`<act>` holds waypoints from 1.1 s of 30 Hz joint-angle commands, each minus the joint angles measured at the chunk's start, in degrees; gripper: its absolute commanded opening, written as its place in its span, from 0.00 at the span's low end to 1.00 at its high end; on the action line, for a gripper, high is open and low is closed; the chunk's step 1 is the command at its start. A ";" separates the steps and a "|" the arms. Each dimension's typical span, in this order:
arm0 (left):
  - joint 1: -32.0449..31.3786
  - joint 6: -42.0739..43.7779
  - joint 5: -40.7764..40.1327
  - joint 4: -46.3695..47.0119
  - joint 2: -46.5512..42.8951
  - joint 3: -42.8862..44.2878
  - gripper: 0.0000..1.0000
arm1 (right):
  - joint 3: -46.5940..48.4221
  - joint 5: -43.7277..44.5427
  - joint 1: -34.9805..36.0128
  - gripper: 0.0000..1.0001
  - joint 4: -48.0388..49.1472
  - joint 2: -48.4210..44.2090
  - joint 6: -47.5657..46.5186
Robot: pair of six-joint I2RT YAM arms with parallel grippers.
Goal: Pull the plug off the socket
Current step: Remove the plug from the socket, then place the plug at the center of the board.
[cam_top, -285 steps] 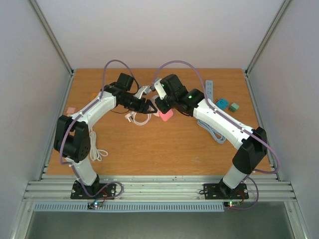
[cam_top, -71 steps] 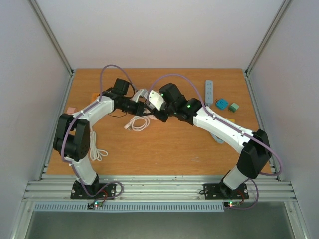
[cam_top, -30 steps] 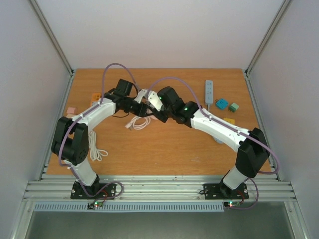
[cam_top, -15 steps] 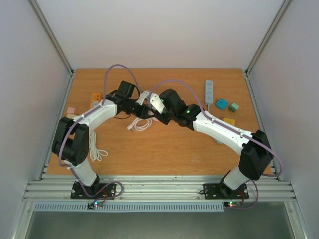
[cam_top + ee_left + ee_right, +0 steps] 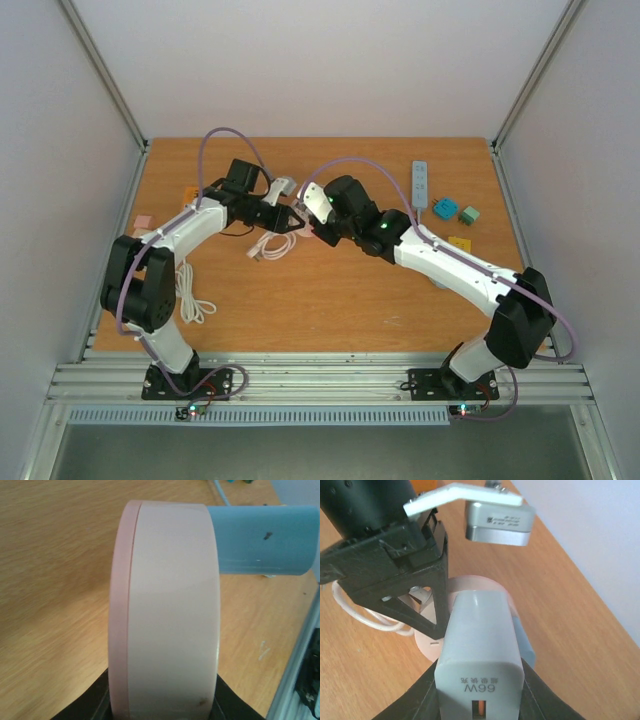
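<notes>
Left hand (image 5: 286, 214): closed on round pink socket (image 5: 170, 610). Right hand (image 5: 312, 224): closed on grey 66W charger plug (image 5: 480, 635), touching the socket just ahead.

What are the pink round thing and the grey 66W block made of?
The pink round socket is probably plastic: it looks smooth and matte, with a moulded seam near one edge. The grey 66W charger looks like plastic too, with a satin finish, rounded corners and printed lettering.
</notes>
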 commanded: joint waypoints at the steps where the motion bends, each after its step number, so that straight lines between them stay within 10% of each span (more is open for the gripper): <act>1: 0.32 -1.30 -4.35 1.56 1.04 1.67 0.00 | 0.55 -1.15 0.21 0.01 2.64 -2.58 -0.15; 8: 1.99 -1.81 1.19 3.95 -0.12 0.60 0.01 | 1.33 -13.81 -1.83 0.01 -3.60 -4.39 0.04; 15: 6.47 -3.54 6.53 6.74 -3.32 -0.75 0.00 | 5.69 -44.93 -4.07 0.01 -32.38 2.87 -8.55; 33: 7.39 -4.12 9.91 9.27 -5.13 -2.43 0.00 | 5.65 -35.86 2.75 0.16 -41.18 21.00 -12.11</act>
